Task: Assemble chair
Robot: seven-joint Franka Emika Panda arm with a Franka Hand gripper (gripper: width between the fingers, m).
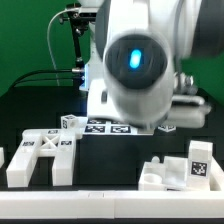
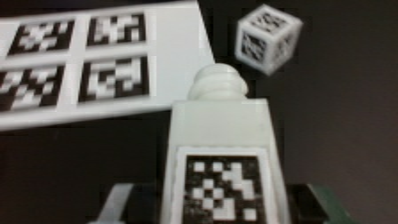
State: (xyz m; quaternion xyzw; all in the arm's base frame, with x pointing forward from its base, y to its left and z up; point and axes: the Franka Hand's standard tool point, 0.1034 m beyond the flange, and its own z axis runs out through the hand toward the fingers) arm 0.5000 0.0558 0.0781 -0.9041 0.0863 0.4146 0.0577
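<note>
Arm housing (image 1: 140, 62) blocks exterior view | tagged post (image 2: 222, 150) | small block (image 2: 270, 37) near marker board (image 2: 89, 60)

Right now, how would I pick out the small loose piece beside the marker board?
Find the marker board, the flat sheet of tags on the black table. Just past its corner, apart from it, sits a small white block. Unlike the long tagged post nearby, it is short, cube-like and tilted.

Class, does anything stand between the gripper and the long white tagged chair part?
Nothing visible does. The chair part sits between the jaws of the gripper. The small tagged block lies beyond its far end, and the marker board lies off to one side.
</note>
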